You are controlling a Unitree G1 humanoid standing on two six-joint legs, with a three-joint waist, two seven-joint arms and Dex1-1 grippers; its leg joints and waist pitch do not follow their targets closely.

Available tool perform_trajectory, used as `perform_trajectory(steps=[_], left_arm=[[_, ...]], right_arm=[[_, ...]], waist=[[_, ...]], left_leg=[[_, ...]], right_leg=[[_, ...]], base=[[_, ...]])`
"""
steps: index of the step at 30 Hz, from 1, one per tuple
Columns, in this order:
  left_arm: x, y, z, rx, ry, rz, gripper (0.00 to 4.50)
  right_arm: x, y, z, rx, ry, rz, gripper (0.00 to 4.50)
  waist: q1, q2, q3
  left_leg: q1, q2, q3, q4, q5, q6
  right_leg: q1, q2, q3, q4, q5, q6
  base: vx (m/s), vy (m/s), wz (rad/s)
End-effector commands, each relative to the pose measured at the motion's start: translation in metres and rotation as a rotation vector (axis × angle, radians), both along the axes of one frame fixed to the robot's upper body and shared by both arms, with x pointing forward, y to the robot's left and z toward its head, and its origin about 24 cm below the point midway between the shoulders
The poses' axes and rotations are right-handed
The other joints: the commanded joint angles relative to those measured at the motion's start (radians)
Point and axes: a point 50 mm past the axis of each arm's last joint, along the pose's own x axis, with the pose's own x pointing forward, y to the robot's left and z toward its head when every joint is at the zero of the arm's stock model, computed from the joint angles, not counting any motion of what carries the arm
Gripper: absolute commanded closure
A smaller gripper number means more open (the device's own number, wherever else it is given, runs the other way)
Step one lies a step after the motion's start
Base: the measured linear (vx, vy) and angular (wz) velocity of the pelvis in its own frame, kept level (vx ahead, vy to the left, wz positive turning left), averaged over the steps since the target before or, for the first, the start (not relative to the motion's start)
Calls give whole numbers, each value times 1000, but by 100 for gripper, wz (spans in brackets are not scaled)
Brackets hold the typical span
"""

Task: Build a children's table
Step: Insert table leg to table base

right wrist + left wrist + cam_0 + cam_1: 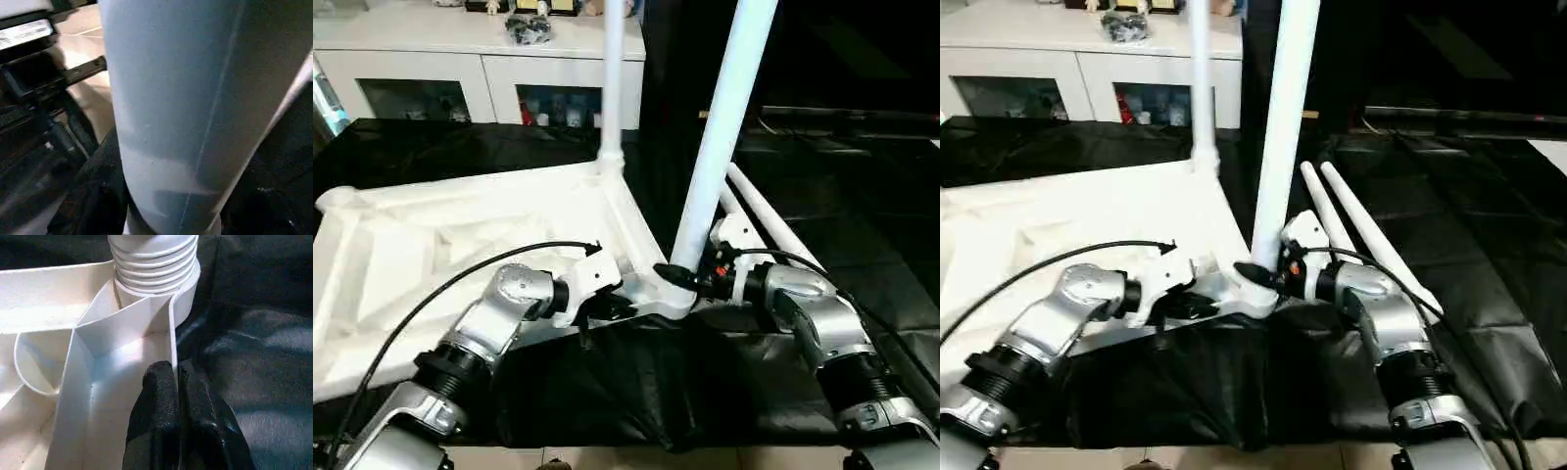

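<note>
Nearest the robot, the left gripper (177, 382) is pinched tight on the raised rim of the table top (460, 235), one black finger (155, 406) on each side of the thin white wall, just short of the near corner socket (668, 297). The top lies upside down on a black cloth (607, 382), ribs upward. At that socket the right gripper (677, 277) stands about half open, its fingers clasped around the base of a white leg (720, 147) that rises upright, its threaded end sitting in the socket. A second leg (612, 78) stands in the far corner socket. Two loose legs (773, 220) lie side by side on the cloth just beside the right forearm. Behind stands a white cabinet (480, 59). A pale label strip (24, 32) shows in the right wrist view; its writing cannot be read.
</note>
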Motion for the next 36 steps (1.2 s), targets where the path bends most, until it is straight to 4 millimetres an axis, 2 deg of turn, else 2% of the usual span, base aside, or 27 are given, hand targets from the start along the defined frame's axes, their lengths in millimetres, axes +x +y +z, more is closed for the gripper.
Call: perform_trajectory(steps=[1, 7, 11, 12, 13, 16, 18, 21, 23, 27, 30, 32, 35, 36], left_arm=[[3, -10, 21, -2, -75, -107, 450], [5, -4, 24, 6, -81, -69, 450], [8, -2, 25, -10, -80, 39, 450], [9, -2, 25, -11, -79, 46, 450], [11, -3, 26, -19, -70, 116, 450], [14, -5, 30, -30, -70, 214, 450], [18, -10, 34, -47, -72, 317, 450], [24, -18, 37, -53, -88, 466, 450], [26, -21, 38, -48, -106, 515, 450], [28, -32, 35, -31, -135, 596, 450], [28, -33, 34, -24, -133, 612, 450], [27, -33, 35, -17, -139, 605, 450], [27, -33, 35, -11, -148, 584, 450], [27, -33, 35, -9, -150, 575, 450]], right_arm=[[-16, -1, -29, -64, 134, 64, 259], [-15, 1, -27, -43, 121, 97, 259], [0, 2, -29, -64, 95, -65, 259], [2, 2, -29, -67, 92, -80, 259], [10, 3, -31, -78, 82, -174, 259], [19, 5, -30, -80, 73, -279, 260], [27, 10, -29, -80, 74, -365, 260], [36, 18, -28, -81, 81, -489, 260], [39, 20, -29, -75, 96, -539, 260], [42, 33, -32, -61, 143, -597, 260], [42, 37, -33, -62, 148, -600, 260], [42, 40, -33, -64, 148, -591, 260], [43, 43, -32, -52, 152, -578, 260], [43, 44, -31, -44, 152, -575, 260]], waist=[[-4, -1, -58], [-2, -2, -55], [-8, -1, -49], [-10, -2, -46], [-15, -4, -46], [-29, -3, -43], [-37, -5, -43], [-46, -6, -44], [-47, -10, -47], [-44, -9, -53], [-44, -9, -56], [-44, -7, -54], [-46, -7, -50], [-47, -4, -50]], left_leg=[[19, 66, -24, -77, -320, -4], [20, 67, -25, -79, -344, -11], [23, 65, -28, -81, -382, -29], [25, 64, -29, -81, -401, -35], [22, 64, -32, -82, -409, -46], [22, 62, -39, -83, -440, -57], [22, 61, -39, -82, -441, -53], [22, 59, -34, -78, -421, -50], [18, 58, -32, -78, -396, -37], [12, 58, -26, -75, -309, -16], [10, 58, -23, -72, -272, -1], [9, 58, -22, -74, -270, 2], [10, 57, -23, -76, -310, -5], [12, 58, -25, -77, -327, -11]], right_leg=[[27, -92, 61, -73, -320, -177], [25, -95, 62, -74, -351, -179], [20, -97, 62, -78, -402, -182], [18, -99, 61, -83, -448, -173], [21, -102, 59, -82, -481, -164], [18, -101, 54, -90, -535, -145], [17, -99, 55, -92, -518, -146], [15, -96, 57, -88, -465, -169], [18, -94, 58, -88, -437, -170], [25, -88, 60, -72, -290, -199], [28, -87, 60, -65, -228, -211], [29, -86, 59, -64, -219, -215], [28, -88, 59, -71, -277, -205], [27, -89, 59, -74, -304, -199]], base=[[0, 0, 0], [0, 0, 0], [0, 0, 0], [0, 0, 0], [0, 0, 0], [0, 0, 0], [0, 0, 0], [0, 0, 0], [0, 0, 0], [0, 0, 0], [0, 0, 0], [0, 0, 0], [0, 0, 0], [0, 0, 0]])
